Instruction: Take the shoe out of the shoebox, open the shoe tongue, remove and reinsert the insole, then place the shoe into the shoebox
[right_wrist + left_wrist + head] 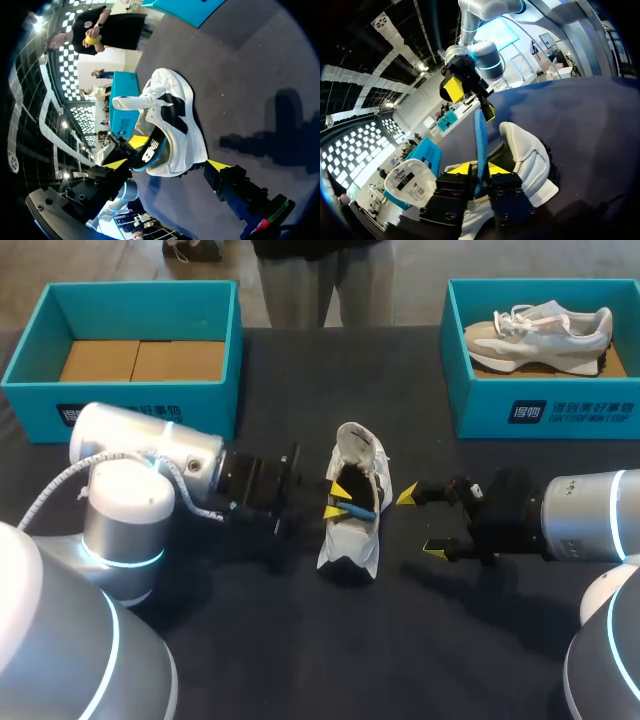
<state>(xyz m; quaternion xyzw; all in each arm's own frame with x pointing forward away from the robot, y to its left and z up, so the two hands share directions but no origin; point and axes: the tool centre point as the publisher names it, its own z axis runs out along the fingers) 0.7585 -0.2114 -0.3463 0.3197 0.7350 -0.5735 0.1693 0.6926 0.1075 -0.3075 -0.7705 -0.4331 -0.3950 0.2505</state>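
A white shoe (352,502) lies in the middle of the dark table, heel toward me. A blue insole (360,508) sticks out of its opening. My left gripper (334,506) is at that opening. In the left wrist view the insole (480,142) stands edge-on between the two yellow fingertips (460,169), which stand slightly apart from it. The shoe's tongue (412,182) is folded out beside them. My right gripper (420,522) stands wide open just right of the shoe, holding nothing. The shoe (172,120) and insole (150,150) lie ahead of my right gripper (169,165).
A teal shoebox (140,395) holding cardboard stands at the back left. A second teal box (545,410) at the back right holds another grey-white shoe (540,332). Bare dark tabletop (300,650) lies in front of the shoe.
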